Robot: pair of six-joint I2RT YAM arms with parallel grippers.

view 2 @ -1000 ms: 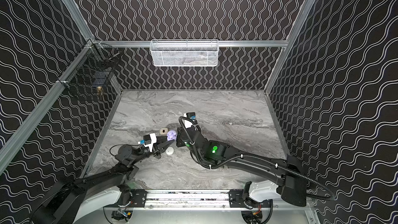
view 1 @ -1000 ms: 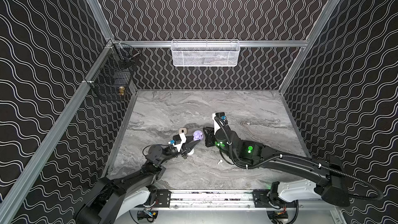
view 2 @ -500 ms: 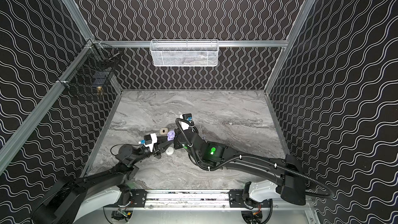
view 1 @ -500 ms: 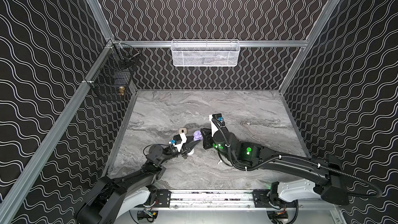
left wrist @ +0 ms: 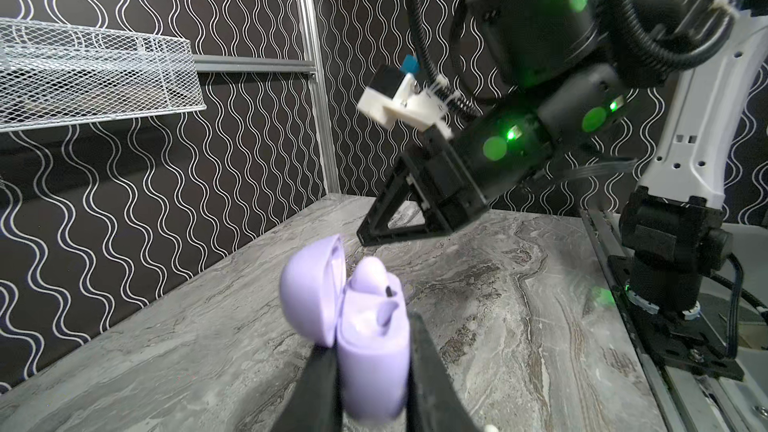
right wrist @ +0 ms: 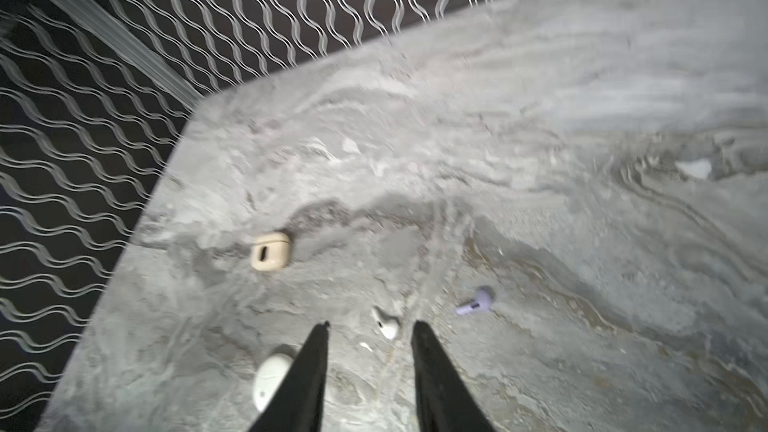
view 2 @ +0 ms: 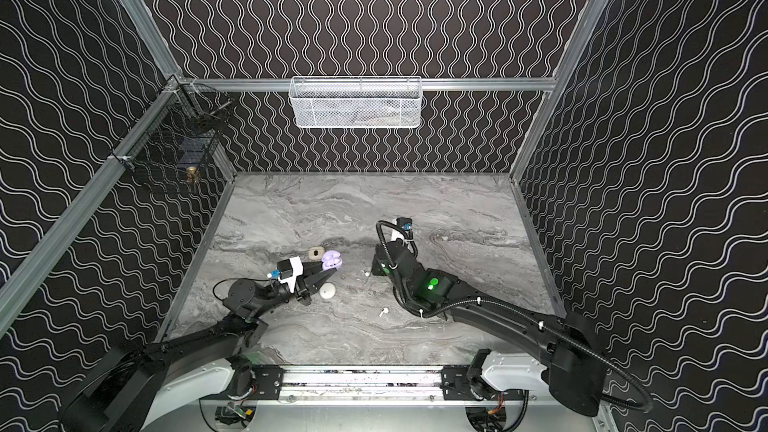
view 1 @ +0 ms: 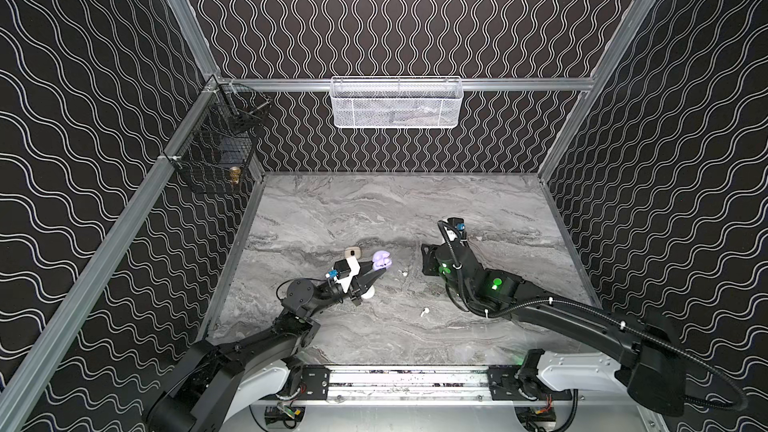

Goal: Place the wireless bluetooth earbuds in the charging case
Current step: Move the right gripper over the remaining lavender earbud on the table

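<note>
1. The left claw (left wrist: 371, 347) is clamped on the body of the lavender charging case (left wrist: 370, 371). It seems to hold the case well above the counter (left wrist: 519, 284), with the lid (left wrist: 309, 297) swung open. One lavender bud appears seated inside (the view is soft, so I would not swear to it).
2. The right claw (right wrist: 370, 325) hangs above the counter with its jaws apart and empty. A white earbud (right wrist: 386, 324) lies in line between its tips, and a lavender earbud (right wrist: 478, 302) lies on its side near that.
3. My reading is that this case wants the lavender earbud, so shift the right claw over it rather than dropping onto the white one.
4. Come down with the tips straddling the bud crosswise and close gently. So small a piece will likely skid or flip if one tip touches first.
5. Keep the case steady with its mouth up, so the stem can enter the free socket first.
6. Leave the cream case (right wrist: 270, 252) and white case (right wrist: 270, 380) alone.
</note>
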